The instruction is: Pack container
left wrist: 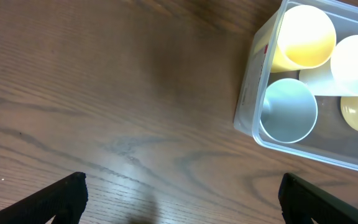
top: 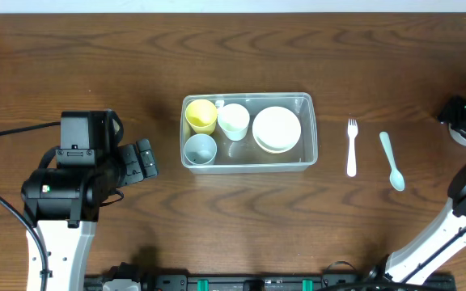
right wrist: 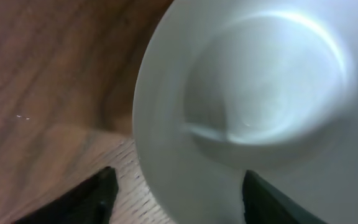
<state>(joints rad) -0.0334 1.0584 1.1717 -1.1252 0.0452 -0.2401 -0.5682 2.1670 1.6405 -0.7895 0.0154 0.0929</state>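
**Dark wood tabletop (top: 95, 65), packing under way**

I see the clear rectangular plastic container (top: 247, 167) ahead-right of my spread left fingers (left wrist: 61, 199). Right fingers (right wrist: 95, 196), also apart, hover over a white round bowl (right wrist: 260, 93). Container looks light, flexible, slick; I'd pinch its rim.

Clear container (top: 247, 96) holding cups (top: 234, 121), fork (top: 351, 148) beside spoon (top: 391, 161)

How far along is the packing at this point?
Done: yellow cup, white cup, pale-blue cup and stacked bowls sit in the container. In hand: nothing; the left gripper is open beside it, the right gripper open above a pale bowl. Left: that bowl, the fork and the spoon, lying right of the container.
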